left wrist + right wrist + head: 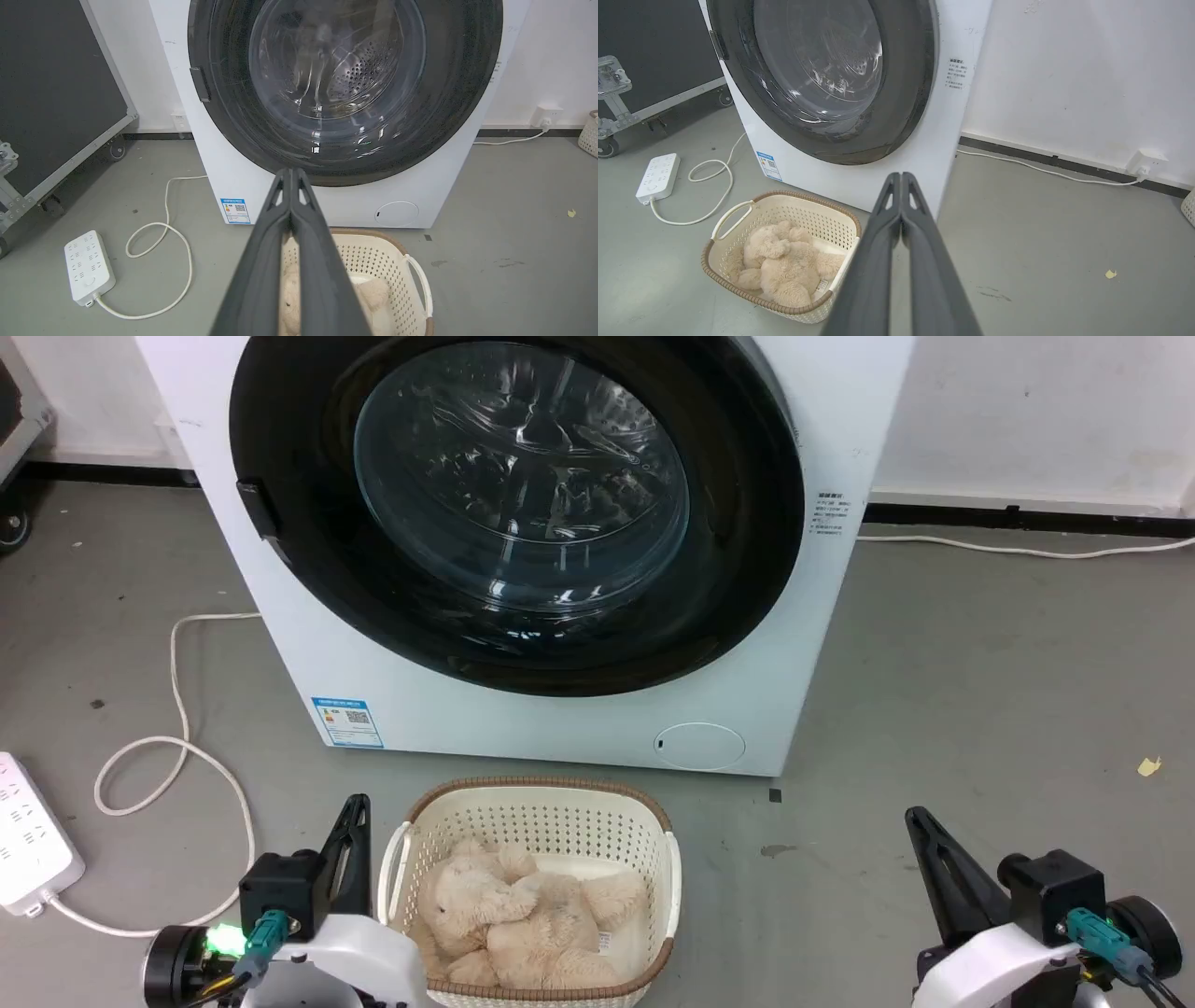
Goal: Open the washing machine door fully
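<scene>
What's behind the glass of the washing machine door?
Through the washing machine door, the perforated steel drum shows. Reflections on the glass cover much of it, so whether any laundry lies inside cannot be told.

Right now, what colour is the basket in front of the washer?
The basket is cream with a brown rim, clearest in the right wrist view.

Cream basket (532, 826) — plush toy (509, 919) inside, white power strip (28, 845)
</scene>
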